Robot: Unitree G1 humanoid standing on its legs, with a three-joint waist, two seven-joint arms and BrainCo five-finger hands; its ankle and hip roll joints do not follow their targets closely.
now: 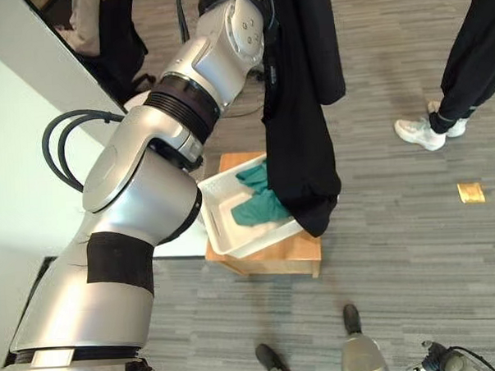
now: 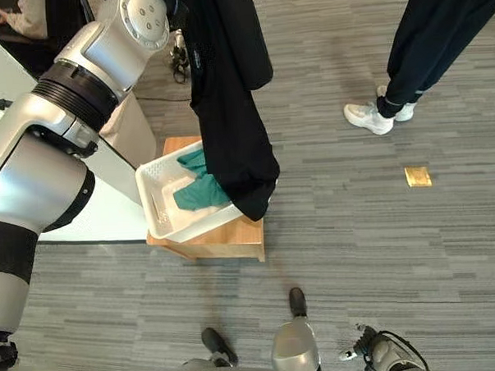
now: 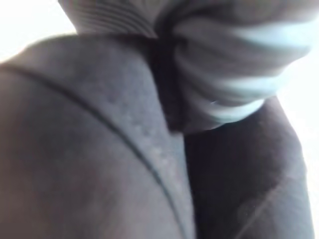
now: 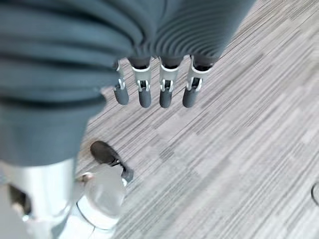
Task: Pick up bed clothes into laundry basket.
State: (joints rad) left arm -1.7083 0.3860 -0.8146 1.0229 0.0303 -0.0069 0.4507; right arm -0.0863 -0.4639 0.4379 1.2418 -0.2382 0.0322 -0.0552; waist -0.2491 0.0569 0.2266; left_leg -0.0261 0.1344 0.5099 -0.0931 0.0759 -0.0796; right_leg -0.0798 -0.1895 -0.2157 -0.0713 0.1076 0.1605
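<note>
Left arm (image 1: 148,173), the largest thing in the eye views, reaches up and away toward 12 o'clock. Left hand itself is hidden up by the top edge behind the cloth; in its wrist view dark fabric presses right against the ribbed cover, so cannot tell how its fingers sit, though the cloth hangs from that end of the arm.

Black garment (image 1: 299,134) hangs as one long vertical drape, long axis straight down, 12 to 6 o'clock. Its bottom hem touches or just overlaps the basket's rim on the 3 o'clock side; most of the hem looks to be outside, over the stool edge.

White laundry basket (image 2: 154,202) sits on a low wooden stool (image 2: 233,239), beside the smooth white panel. Teal cloth (image 2: 200,190) already lies in it.

Relation that matters: basket centre lies toward 9 o'clock from the hanging hem. Judgement: the drape needs shifting that way, then lowering, or it will slide off to the floor.

Right hand (image 4: 154,84) hangs low over bare floor, fingers straight and relaxed, holding nothing; well apart from the basket. Left arm is the nearer one.

A person's legs and white shoes (image 1: 430,128) stand at 2 o'clock. Small yellow tag (image 1: 470,192) on the floor at 3 o'clock.
</note>
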